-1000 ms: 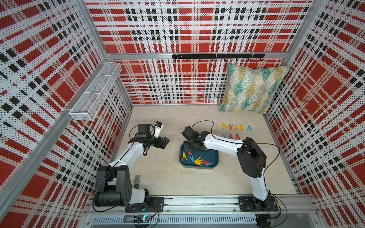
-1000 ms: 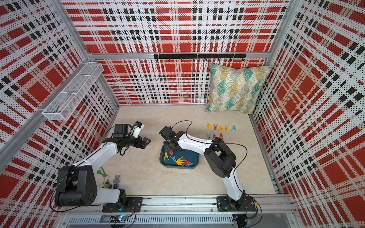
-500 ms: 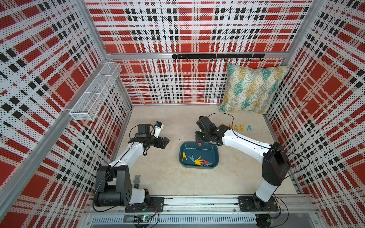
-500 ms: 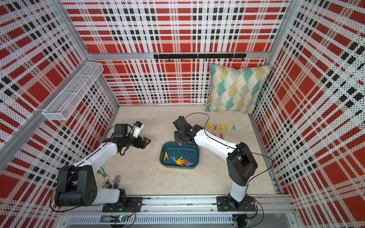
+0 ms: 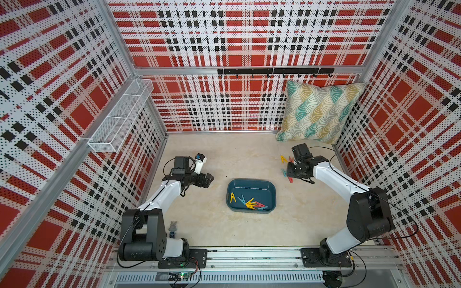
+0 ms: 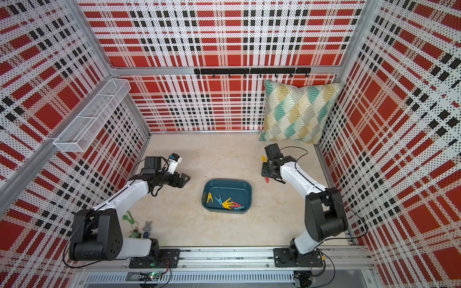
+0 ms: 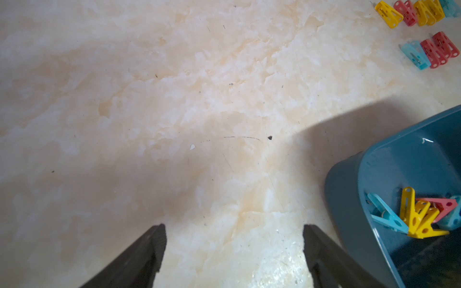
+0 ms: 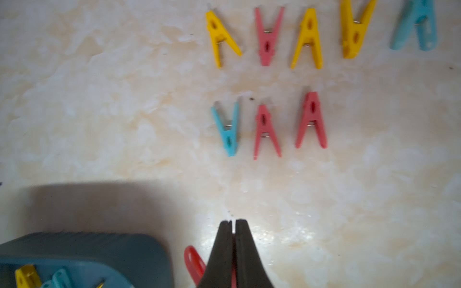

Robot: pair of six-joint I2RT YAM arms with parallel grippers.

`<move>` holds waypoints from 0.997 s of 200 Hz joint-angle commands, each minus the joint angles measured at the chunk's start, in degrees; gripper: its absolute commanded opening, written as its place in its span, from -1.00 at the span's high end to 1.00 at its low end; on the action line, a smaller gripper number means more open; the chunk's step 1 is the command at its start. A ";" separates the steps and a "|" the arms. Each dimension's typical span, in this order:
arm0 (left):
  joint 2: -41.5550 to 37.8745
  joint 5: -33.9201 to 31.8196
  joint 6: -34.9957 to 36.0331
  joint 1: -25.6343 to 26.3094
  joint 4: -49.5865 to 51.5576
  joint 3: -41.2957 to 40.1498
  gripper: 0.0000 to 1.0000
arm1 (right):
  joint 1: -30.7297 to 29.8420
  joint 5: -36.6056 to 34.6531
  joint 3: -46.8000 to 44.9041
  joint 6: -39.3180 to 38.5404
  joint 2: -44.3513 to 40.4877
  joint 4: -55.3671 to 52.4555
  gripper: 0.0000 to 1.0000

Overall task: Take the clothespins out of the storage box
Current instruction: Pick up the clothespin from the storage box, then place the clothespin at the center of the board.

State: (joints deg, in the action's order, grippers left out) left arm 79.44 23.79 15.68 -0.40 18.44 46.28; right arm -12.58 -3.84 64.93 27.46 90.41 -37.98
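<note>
Half finished, by estimate. Shows eight clothespins [image 8: 264,129] laid in two rows on the table [image 5: 249,237], beyond the far right corner of the storage box [image 5: 250,181]. Leaves about six more heaped inside the storage box, toward its near side.

Step in hand: carrying one pin to the rows. Finds the right gripper [image 8: 233,222] with jaws together, clamped on a red clothespin [image 8: 193,264], between the storage box and the rows, close to the rows. Finds the left gripper [image 7: 233,239] with jaws wide apart and empty, low over bare table left of the storage box.

Next move, as judged: lower the red clothespin flat beside the row nearer the storage box, clear of its neighbours; part the jaws; lift straight up. Then go to the storage box for the heap. Expect crossed pins there; pick one lying free, such as the yellow clothespin [image 5: 232,197] at the left end of the storage box.
</note>
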 commanded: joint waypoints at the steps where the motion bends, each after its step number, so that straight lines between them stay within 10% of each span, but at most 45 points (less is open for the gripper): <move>1: -1.14 0.81 0.31 -0.55 -0.68 -0.49 -0.83 | 6.19 2.60 -1.03 -3.62 0.00 -0.15 1.00; 199: -1.41 0.91 0.13 -0.74 -0.59 -0.44 -0.83 | 17.59 3.45 15.92 -7.73 23.88 0.89 1.00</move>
State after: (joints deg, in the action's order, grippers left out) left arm 79.44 23.79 15.66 -0.58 18.44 46.28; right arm 4.69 -0.08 79.05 20.40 112.33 -37.15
